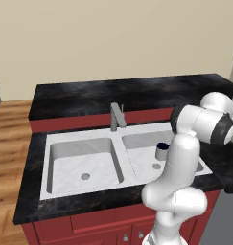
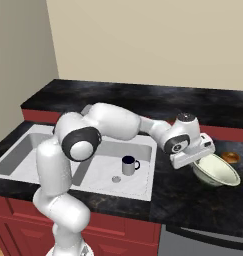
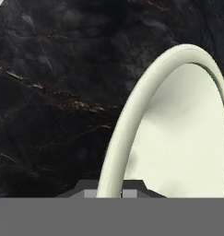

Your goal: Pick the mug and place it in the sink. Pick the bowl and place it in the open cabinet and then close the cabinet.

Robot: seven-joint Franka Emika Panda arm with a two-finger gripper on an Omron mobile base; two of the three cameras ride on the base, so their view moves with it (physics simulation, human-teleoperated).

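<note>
now gripper (image 3: 109,193) pinches bowl (image 3: 178,133) rim

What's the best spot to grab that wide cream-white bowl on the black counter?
Probably its thin rim, from above. The cream-white bowl is wide and shallow, too broad to span, so one finger goes inside the wall and one outside. The gripper sits at the near-left rim that way.

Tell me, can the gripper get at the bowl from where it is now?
Probably yes: the gripper is already at the near rim of the bowl on the counter, with nothing between them.
</note>
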